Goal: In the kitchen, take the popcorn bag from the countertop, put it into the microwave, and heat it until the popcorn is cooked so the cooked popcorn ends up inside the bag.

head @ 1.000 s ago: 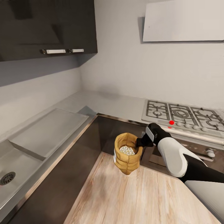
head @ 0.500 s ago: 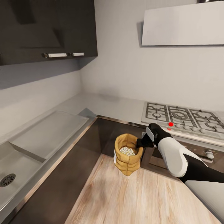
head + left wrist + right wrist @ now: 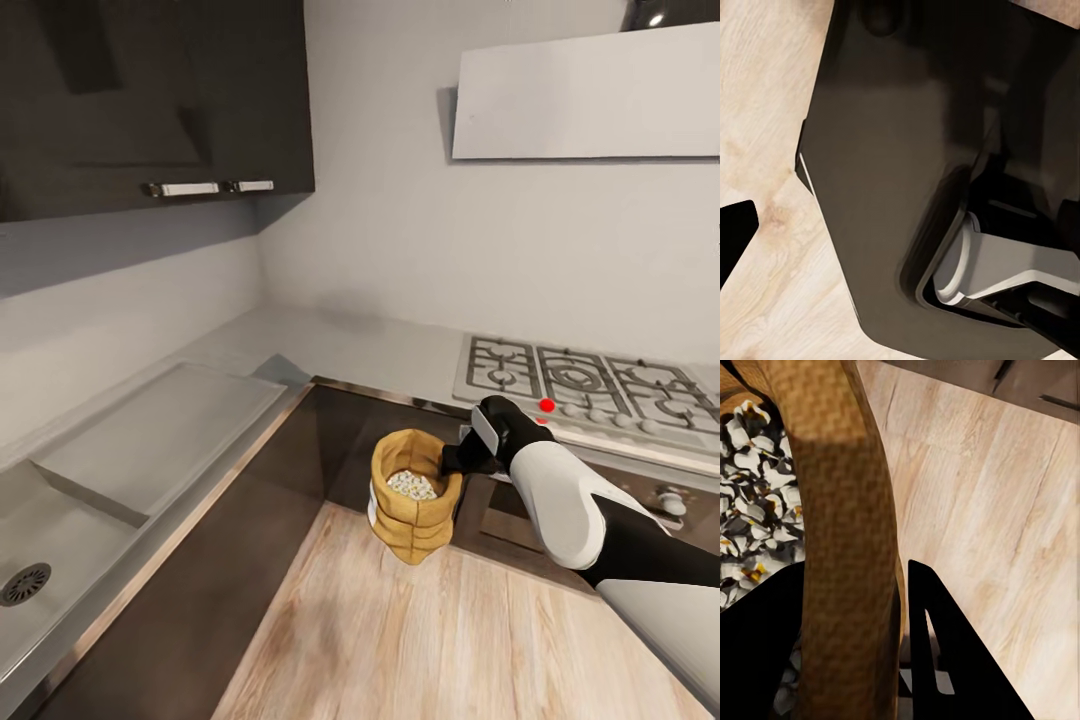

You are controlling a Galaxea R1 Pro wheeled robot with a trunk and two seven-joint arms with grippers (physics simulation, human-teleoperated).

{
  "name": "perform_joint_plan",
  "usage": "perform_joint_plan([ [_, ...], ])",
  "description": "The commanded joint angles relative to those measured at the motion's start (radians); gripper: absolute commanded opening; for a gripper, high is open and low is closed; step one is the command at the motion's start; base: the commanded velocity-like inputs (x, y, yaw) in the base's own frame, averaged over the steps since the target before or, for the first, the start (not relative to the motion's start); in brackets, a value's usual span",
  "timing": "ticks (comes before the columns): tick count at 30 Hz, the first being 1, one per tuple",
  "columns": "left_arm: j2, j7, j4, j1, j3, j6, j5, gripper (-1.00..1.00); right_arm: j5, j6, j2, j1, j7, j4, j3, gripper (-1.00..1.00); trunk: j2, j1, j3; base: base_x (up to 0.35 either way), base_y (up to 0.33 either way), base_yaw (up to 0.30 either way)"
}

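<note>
The tan-brown popcorn bag (image 3: 410, 512) hangs upright above the wood floor, in front of the counter corner. My right gripper (image 3: 457, 462) is shut on its rolled rim at the right side. Pale popcorn (image 3: 410, 485) fills the bag's mouth. In the right wrist view the woven rim (image 3: 844, 510) runs between the black fingers (image 3: 945, 652), with white and grey popcorn (image 3: 754, 510) beside it. The grey countertop (image 3: 330, 340) wraps round the corner behind the bag. One black fingertip (image 3: 731, 232) of my left gripper shows over the floor, beside my own dark base. The microwave is out of view.
A gas hob (image 3: 590, 385) sits on the counter at the right, over a steel oven front (image 3: 650, 500). At the left are a sink (image 3: 40, 545) and its drainboard (image 3: 160, 425). Dark upper cabinets (image 3: 150, 90) and a white hood (image 3: 590, 95) hang above. Light wood floor (image 3: 450, 640) lies below.
The whole picture has slid down a little, so the camera has tilted up. The bag stays in my right gripper, at nearly the same place in the view.
</note>
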Motion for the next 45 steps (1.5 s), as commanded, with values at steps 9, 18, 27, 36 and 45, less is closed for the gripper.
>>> perform_joint_plan([
  [9,0.000,0.002,0.000,0.000,0.001,-0.003,0.004,1.00,0.014,0.004,-0.006,-0.001,0.006,-0.003,-0.007,-1.00,-0.001,0.000,0.005,0.000,0.000,0.000],
  [18,-0.001,0.002,0.000,0.000,0.001,-0.003,0.004,1.00,0.014,0.004,-0.006,-0.001,0.007,-0.005,-0.007,-1.00,-0.001,0.000,0.019,0.000,0.000,0.000],
  [27,-0.001,0.002,0.000,0.000,0.001,-0.003,0.003,1.00,0.021,0.004,-0.006,-0.001,0.006,-0.006,-0.007,-1.00,-0.001,0.000,0.033,0.000,0.000,0.000],
  [36,0.000,0.002,0.000,0.000,0.001,-0.003,0.003,1.00,0.026,0.004,-0.007,-0.001,0.006,-0.008,-0.007,-1.00,-0.001,0.000,0.048,0.000,0.000,0.000],
  [45,0.000,0.002,0.000,0.000,0.001,-0.003,0.004,1.00,0.026,0.004,-0.008,-0.001,0.006,-0.013,-0.007,-1.00,-0.001,0.000,0.062,0.000,0.000,0.000],
])
